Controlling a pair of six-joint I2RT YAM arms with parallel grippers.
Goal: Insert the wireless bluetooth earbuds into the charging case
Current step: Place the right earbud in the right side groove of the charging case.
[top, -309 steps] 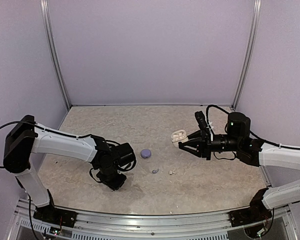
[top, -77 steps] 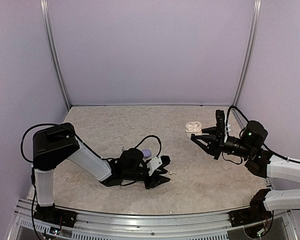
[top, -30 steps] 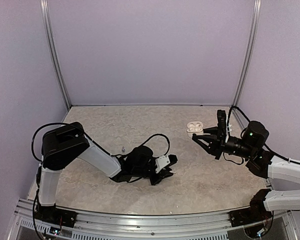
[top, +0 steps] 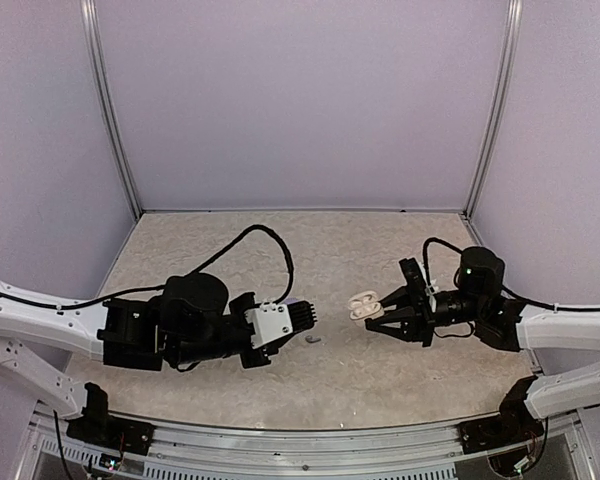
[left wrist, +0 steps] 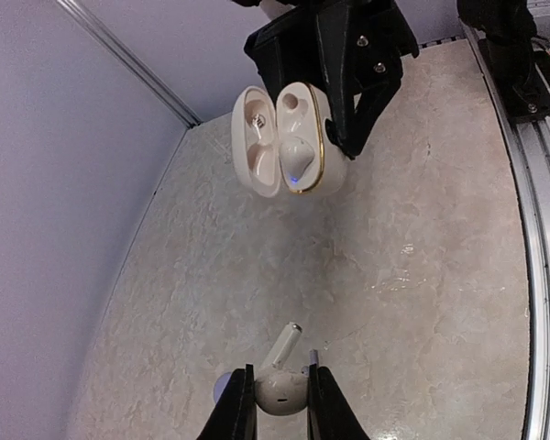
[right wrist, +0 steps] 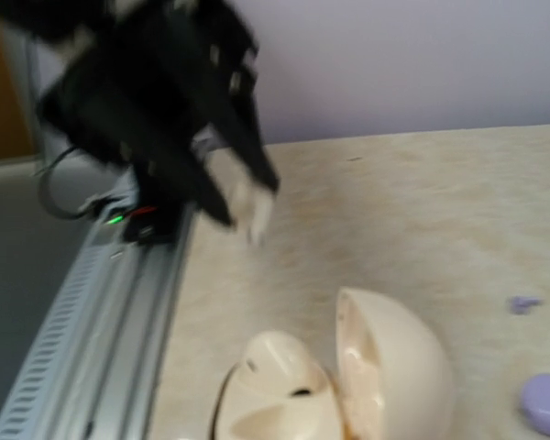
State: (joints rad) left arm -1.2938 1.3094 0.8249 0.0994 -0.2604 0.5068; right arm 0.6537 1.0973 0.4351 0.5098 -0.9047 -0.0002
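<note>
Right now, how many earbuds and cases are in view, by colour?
White earbuds: 2, a held earbud in the left gripper, a seated earbud in the white case
Lilac earbuds: 2 in view
White cases: 1, open, in the right gripper
Lilac cases: 1
Total: 6

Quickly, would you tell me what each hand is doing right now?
Left hand: closed on a white earbud.
Right hand: closed on the open white charging case.
</note>
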